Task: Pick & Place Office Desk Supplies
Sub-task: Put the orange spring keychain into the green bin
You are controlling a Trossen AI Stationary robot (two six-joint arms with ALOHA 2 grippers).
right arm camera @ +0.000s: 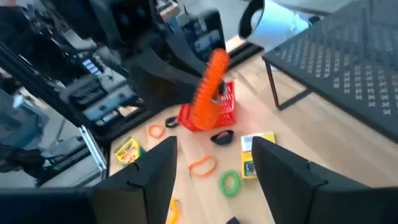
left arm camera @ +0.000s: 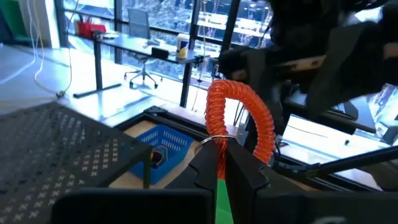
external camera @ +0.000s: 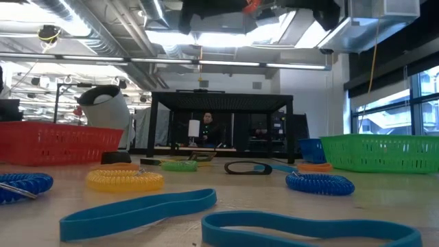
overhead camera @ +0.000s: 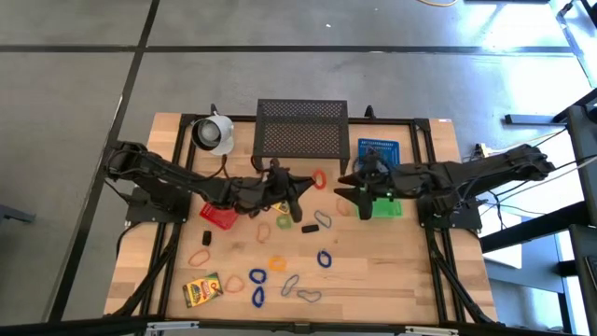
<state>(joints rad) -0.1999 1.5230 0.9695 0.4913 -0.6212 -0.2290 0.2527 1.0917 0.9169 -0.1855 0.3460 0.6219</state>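
Observation:
An orange-red coiled loop (left arm camera: 241, 115) is lifted clear above the table's middle, with my left gripper (overhead camera: 312, 181) shut on it in front of the black mesh shelf (overhead camera: 301, 131). From the right, my right gripper (right arm camera: 214, 171) faces the loop (right arm camera: 209, 92) with its fingers wide open and nothing between them; it hovers at the left edge of the green basket (overhead camera: 384, 207). Blue (overhead camera: 324, 259), grey (overhead camera: 323, 219) and orange (overhead camera: 277, 264) loops, black blocks (overhead camera: 309, 227) and a printed box (overhead camera: 201, 289) lie flat on the wood. My left gripper pinches the loop's lower end (left arm camera: 217, 142), by a small metal ring, between its two fingertips (left arm camera: 239, 163). The fingers lie about level and point toward the table's right side. The coil arches upward from the fingertips, clear of the table.
A white mug (overhead camera: 213, 133) stands at the far left beside the shelf. A blue basket (overhead camera: 378, 149) sits far right of the shelf, and a red basket (overhead camera: 217, 217) lies under my left arm. Blue bands (external camera: 137, 209) and coils (external camera: 319, 183) crowd the near table.

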